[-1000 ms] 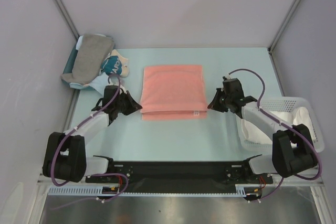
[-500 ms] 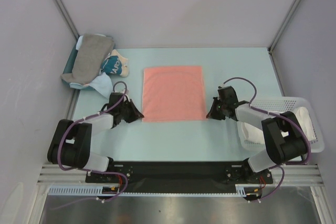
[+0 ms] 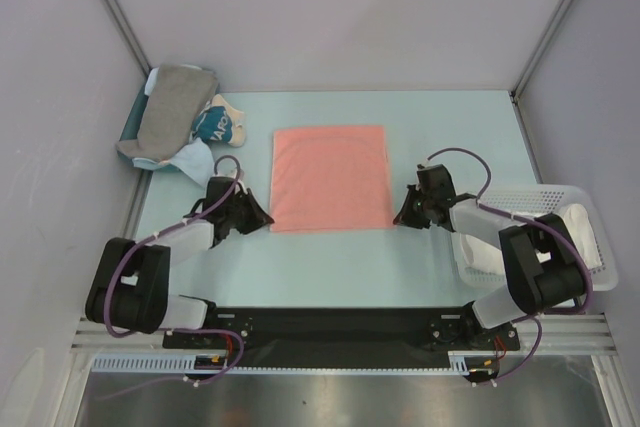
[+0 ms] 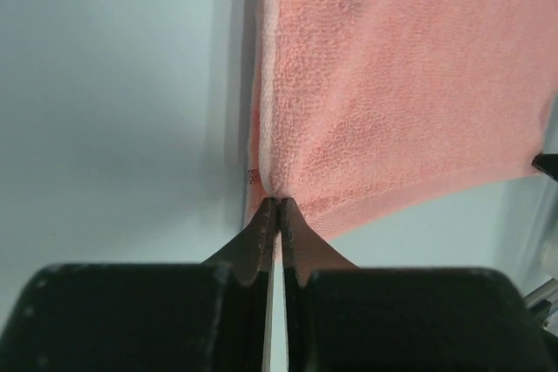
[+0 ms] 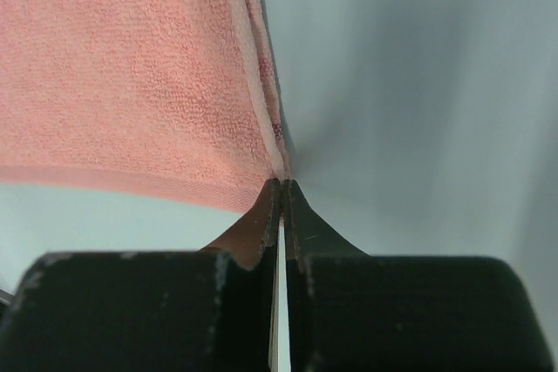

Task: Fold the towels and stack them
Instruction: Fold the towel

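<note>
A salmon-pink towel [image 3: 330,177] lies folded flat in the middle of the table. My left gripper [image 3: 262,217] sits low at its near left corner and my right gripper [image 3: 400,217] at its near right corner. In the left wrist view the left gripper [image 4: 277,202] has its jaws shut, pinching the towel [image 4: 401,84] at that corner. In the right wrist view the right gripper [image 5: 281,182] is shut on the edge of the towel [image 5: 131,67]. A grey towel [image 3: 170,112] and a light blue towel [image 3: 195,159] lie heaped at the back left. A white towel [image 3: 575,227] fills the basket.
A small teal bundle with white print [image 3: 213,127] sits beside the back-left heap. The white mesh basket [image 3: 560,190] stands at the right edge, close to my right arm. Grey walls enclose the table on three sides.
The raised near layer of the pink towel has come down, and the towel now lies flat. Both grippers have dropped toward the table at its near corners. The left jaws are still shut.
</note>
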